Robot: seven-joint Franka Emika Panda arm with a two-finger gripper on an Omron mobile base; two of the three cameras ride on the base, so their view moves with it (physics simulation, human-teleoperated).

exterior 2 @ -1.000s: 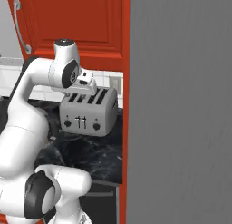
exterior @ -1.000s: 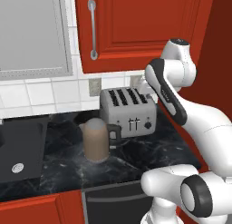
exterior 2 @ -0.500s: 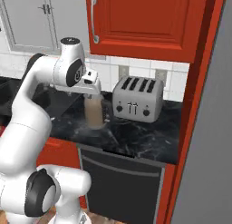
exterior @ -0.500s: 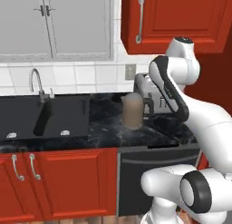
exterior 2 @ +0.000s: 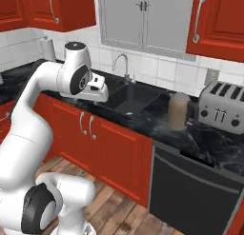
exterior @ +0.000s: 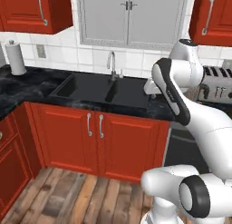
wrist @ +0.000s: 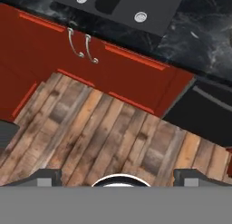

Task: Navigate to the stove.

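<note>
Sink (exterior: 102, 89) ahead, toaster (exterior 2: 223, 107) to its right.
You see the claw (wrist: 118, 174) tips spread apart over wooden floor (wrist: 95, 137).

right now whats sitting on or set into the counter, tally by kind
toaster: 1
tan jug: 1
paper towel roll: 1
sink: 1
faucet: 1
total: 5

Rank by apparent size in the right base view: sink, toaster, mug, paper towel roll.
1. sink
2. toaster
3. mug
4. paper towel roll

The roll stands farther from the camera, so its true size against the mug is unsure.
</note>
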